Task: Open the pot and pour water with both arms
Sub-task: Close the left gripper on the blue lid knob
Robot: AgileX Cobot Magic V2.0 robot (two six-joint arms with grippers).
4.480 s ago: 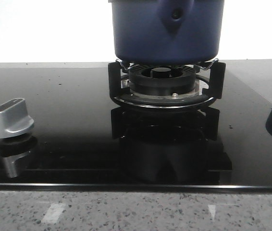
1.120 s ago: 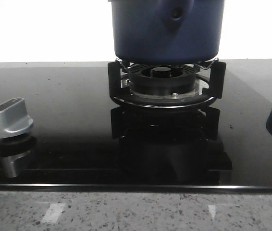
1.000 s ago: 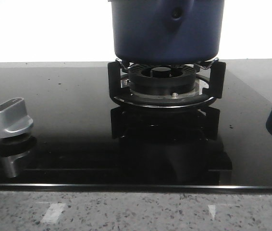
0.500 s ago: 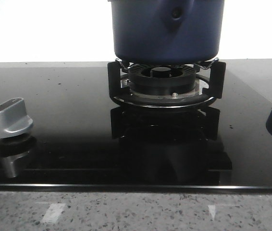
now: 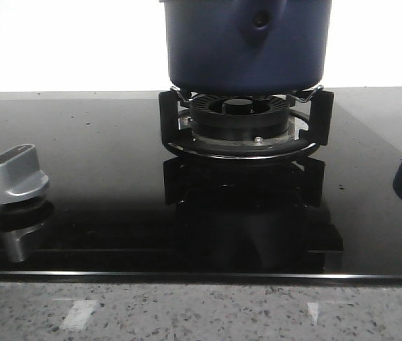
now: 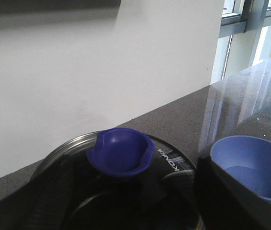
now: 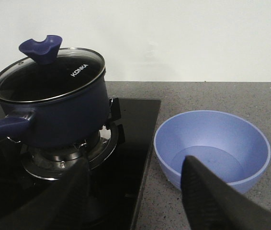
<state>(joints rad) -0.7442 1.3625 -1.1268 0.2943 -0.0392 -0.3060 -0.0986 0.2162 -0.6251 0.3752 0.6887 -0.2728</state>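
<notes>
On burner [image 5: 240, 124]: pot [image 5: 247, 46] sitting, glass lid [image 7: 49, 74] on, blue knob [image 6: 120, 152] up top. Held back from pot, left gripper [image 6: 126, 211], fingers spread wide, holding nothing. Hanging near bowl [image 7: 212, 146] on counter [image 7: 269, 103] beside stove, right gripper [image 7: 135, 201], fingers apart, holding nothing.

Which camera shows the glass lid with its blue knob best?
The right wrist view: the whole glass lid with its blue knob sits closed on the dark blue pot. The left wrist view shows it partly; the front view cuts it off.
</notes>
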